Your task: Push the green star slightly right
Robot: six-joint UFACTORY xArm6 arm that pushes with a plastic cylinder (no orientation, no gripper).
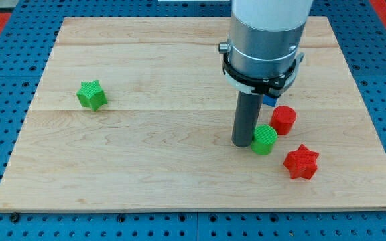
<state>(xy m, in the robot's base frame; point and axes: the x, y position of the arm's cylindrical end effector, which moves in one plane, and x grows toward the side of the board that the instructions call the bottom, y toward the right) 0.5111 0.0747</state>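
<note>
The green star [92, 95] sits alone on the wooden counter [146, 174], far over at the view's left. My tip [242, 143] is well apart from it — right beside a green round block [265, 139], on that block's left. A red round block [283, 120] and a red star [301, 162] lie close by. This arm has no fingers — just the rod. No writing shows.
</note>
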